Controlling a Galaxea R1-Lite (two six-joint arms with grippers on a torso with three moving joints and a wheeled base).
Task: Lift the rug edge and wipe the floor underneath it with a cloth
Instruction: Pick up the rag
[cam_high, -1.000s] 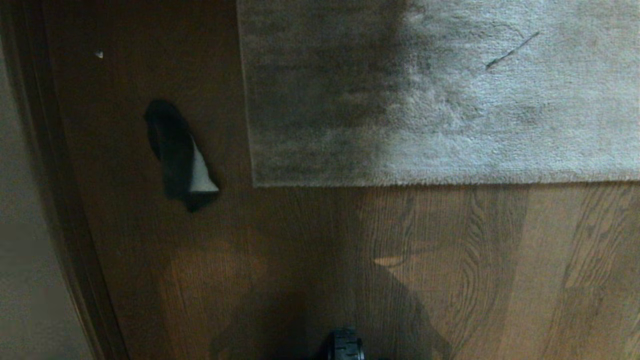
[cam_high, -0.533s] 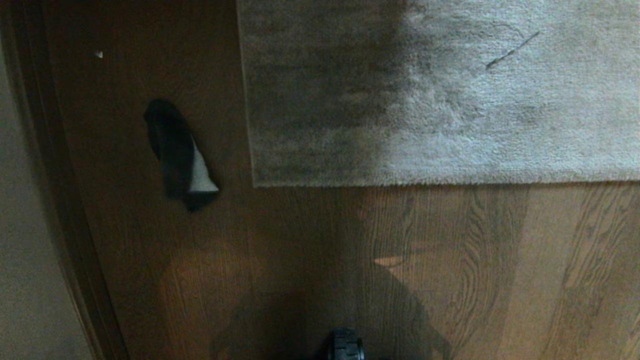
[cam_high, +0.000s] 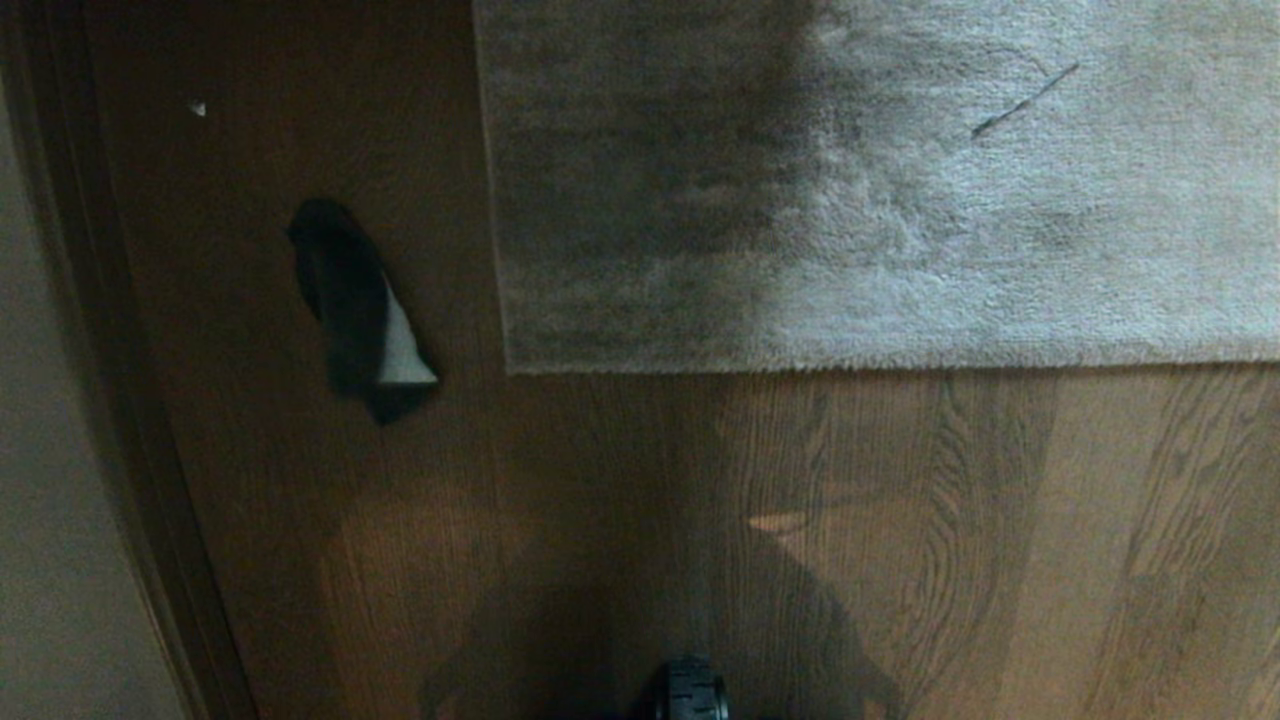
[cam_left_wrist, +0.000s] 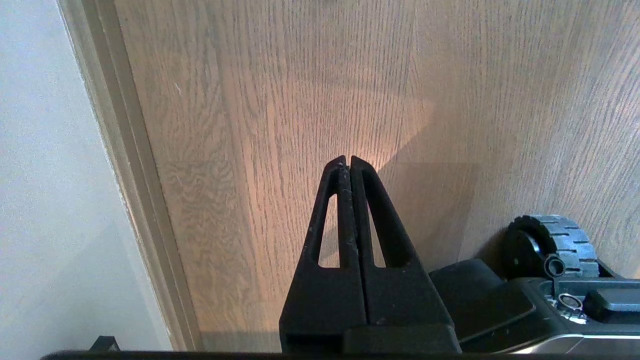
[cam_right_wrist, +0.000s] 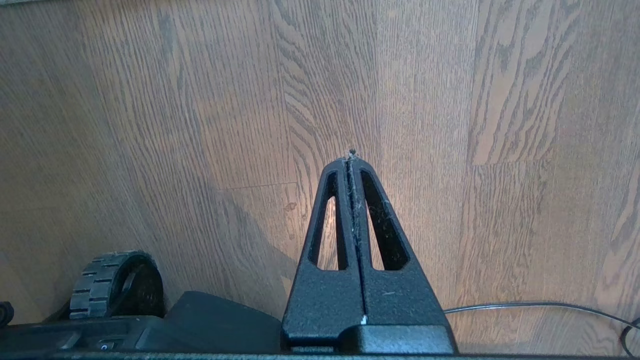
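Small crumpled cloth (cam_high: 362, 315), mostly near-black with a pale grey wedge showing at its nearer right side, lying on the dark wood-grain floor (cam_high: 900, 520) with its long axis running away from the robot and tilted slightly left, narrow dark end farthest. Just to its right but apart from it, the rug edge (cam_high: 800, 366), a grey short-pile border running straight across, its square near-left corner lying flat on the planks. Nearer in, left gripper (cam_left_wrist: 347, 159) and right gripper (cam_right_wrist: 352, 156) both hanging above bare floor beside the base wheel (cam_high: 688, 690), jaws pressed together on nothing, a skirting board (cam_left_wrist: 130, 165) along the left side.
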